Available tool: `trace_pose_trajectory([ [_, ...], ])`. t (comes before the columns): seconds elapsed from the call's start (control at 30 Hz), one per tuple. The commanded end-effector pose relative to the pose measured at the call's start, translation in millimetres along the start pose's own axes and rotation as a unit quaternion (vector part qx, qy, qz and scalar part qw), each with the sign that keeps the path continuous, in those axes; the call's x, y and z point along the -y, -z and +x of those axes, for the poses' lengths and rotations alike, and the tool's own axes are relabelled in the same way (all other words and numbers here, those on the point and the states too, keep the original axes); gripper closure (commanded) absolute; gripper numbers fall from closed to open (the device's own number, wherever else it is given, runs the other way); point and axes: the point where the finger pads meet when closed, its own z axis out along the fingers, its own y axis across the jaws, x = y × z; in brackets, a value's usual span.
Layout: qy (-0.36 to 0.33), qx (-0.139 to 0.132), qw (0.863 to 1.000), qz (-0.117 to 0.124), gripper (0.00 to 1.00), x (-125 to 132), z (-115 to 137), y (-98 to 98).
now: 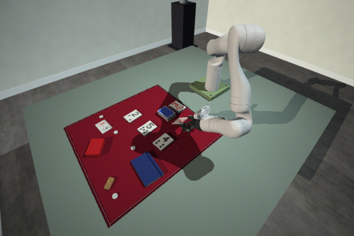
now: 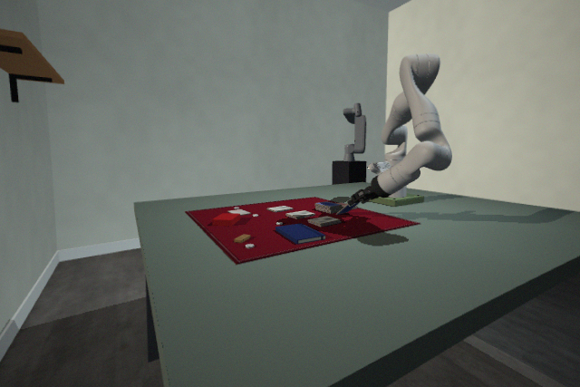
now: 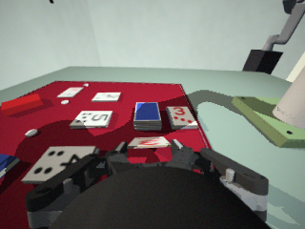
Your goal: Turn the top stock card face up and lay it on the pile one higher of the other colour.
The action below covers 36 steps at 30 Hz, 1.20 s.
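Note:
My gripper [image 1: 186, 124] [image 2: 350, 203] [image 3: 149, 147] is shut on a card [image 1: 180, 120] [image 3: 151, 141] by its side edges. The card is face up with red marks and hangs slightly tilted just above the red mat [image 1: 120, 167], in front of the blue face-down stock [image 1: 166, 113] [image 3: 147, 114] [image 2: 327, 207]. A red 3 pile [image 1: 177, 106] [image 3: 181, 116] lies right of the stock. A black 5 pile [image 1: 147, 127] [image 3: 92, 118], a black 4 pile [image 1: 163, 141] [image 3: 59, 162] and a black 2 pile [image 1: 132, 115] [image 3: 106, 96] lie on the mat. I cannot read the held card's number.
A white card with red marks [image 1: 103, 126], a red box [image 1: 94, 147], a blue notebook [image 1: 146, 168], a tan domino tile [image 1: 108, 183] and several white chips [image 1: 114, 195] lie on the mat. The arm's green base plate [image 1: 208, 89] stands behind.

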Motion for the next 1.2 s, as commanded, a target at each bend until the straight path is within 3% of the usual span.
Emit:
trace_pose_trajectory([
  [0.0,-0.007,0.023,1.000,0.000,0.29,2.3,7.4,2.9],
  [0.27,-0.007,0.092,0.996,0.001,0.29,2.4,6.2,3.3],
  [0.33,-0.007,0.092,0.996,0.001,0.29,2.4,6.2,3.3],
  [0.53,-0.007,0.148,0.989,0.002,0.29,2.4,5.2,3.2],
  [0.83,-0.006,0.235,0.972,0.004,0.29,2.4,3.4,2.4],
  [0.9,-0.006,0.235,0.972,0.004,0.29,2.4,3.4,2.4],
  [1.17,-0.006,0.315,0.949,0.006,0.29,2.5,1.5,1.1],
])
